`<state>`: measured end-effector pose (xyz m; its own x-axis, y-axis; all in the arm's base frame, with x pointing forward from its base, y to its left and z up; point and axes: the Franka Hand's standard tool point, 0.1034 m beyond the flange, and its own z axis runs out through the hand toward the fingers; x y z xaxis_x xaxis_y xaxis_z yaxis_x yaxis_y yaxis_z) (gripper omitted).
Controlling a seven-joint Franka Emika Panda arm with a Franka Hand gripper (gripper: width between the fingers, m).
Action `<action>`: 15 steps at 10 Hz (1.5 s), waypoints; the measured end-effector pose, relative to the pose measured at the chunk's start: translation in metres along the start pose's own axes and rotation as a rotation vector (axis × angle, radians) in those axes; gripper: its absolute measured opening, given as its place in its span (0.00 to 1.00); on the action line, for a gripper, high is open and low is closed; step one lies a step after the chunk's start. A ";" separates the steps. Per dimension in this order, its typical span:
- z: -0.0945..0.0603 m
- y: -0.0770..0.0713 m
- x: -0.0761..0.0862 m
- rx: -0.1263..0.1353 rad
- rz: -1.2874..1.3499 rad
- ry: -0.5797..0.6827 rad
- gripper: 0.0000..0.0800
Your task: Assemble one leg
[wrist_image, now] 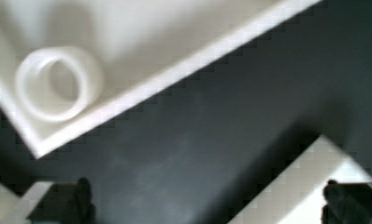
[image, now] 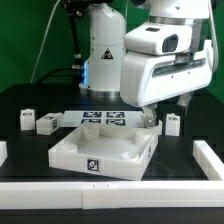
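The white square tabletop (image: 100,150) lies at the table's middle; in the wrist view its corner with a round socket (wrist_image: 55,82) shows. My gripper (image: 152,112) hangs low over the black table between the tabletop and the rail on the exterior view's right. Bare black table lies just under it. In the wrist view the gripper (wrist_image: 206,205) is open, with black table between the fingertips (wrist_image: 58,200). A white slanted bar (wrist_image: 325,160), probably that rail, lies close to one fingertip. Legs stand on the exterior view's left (image: 27,120), (image: 46,124) and right (image: 172,122).
The marker board (image: 103,121) lies behind the tabletop. A white rail (image: 110,192) runs along the table's front and another (image: 207,160) along the exterior view's right side. The arm's base (image: 100,50) stands at the back.
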<state>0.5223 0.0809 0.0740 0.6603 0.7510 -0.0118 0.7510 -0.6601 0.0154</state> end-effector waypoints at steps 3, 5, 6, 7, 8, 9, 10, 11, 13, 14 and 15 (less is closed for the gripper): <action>0.012 -0.006 -0.030 0.012 -0.243 -0.005 0.81; 0.014 -0.004 -0.036 0.018 -0.304 -0.009 0.81; 0.015 -0.004 -0.036 0.019 -0.305 -0.009 0.81; 0.015 -0.004 -0.036 0.019 -0.305 -0.010 0.81; 0.016 -0.004 -0.036 0.020 -0.305 -0.010 0.81; 0.017 -0.004 -0.037 0.021 -0.306 -0.011 0.81; 0.021 -0.003 -0.039 0.015 -0.348 0.000 0.81; 0.028 -0.010 -0.050 -0.001 -0.402 0.022 0.81; 0.041 -0.027 -0.080 0.010 -0.454 0.024 0.81; 0.045 -0.029 -0.089 0.022 -0.457 0.018 0.81; 0.050 -0.029 -0.096 0.030 -0.457 0.016 0.81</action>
<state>0.4371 0.0271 0.0248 0.2610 0.9653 0.0045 0.9652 -0.2609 -0.0169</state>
